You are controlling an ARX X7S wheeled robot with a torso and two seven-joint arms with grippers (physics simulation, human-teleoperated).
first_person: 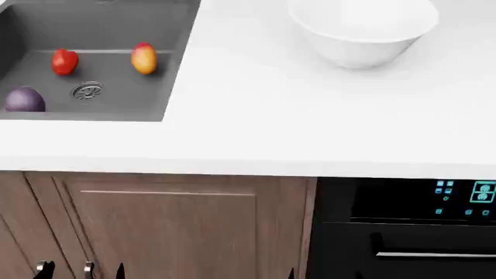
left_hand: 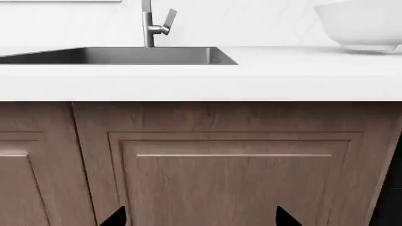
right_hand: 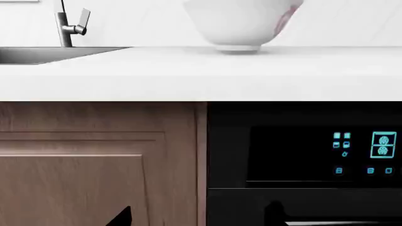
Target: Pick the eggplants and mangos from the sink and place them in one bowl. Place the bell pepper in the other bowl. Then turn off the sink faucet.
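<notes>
Eggplant (first_person: pixel 24 99), mango (first_person: pixel 143 58) and bell pepper (first_person: pixel 64 61) lie in the sink (first_person: pixel 116 23); a white bowl (first_person: pixel 362 35) sits on the bench (first_person: pixel 271 116). Both pincers, left pincer (left_hand: pixel 201 217) and right pincer (right_hand: pixel 197 217), hang low, spread apart and empty.

White countertop (first_person: pixel 310 128), smooth, matte, evenly lit; soft shadows only. Front edge runs straight across all three views. Wall (left_hand: pixel 264 23) behind the counter: white, faint veining, no visible seams. Below the counter: wood-grain cabinet doors (first_person: pixel 166 232), brown, recessed-panel style, with small upright metal handles. Just beside the cabinets, on the right in the head view: black built-in appliance (first_person: pixel 403 232) with cyan lit icons (right_hand: pixel 367 150) and a silver bar handle (first_person: pixel 434 254).
</notes>
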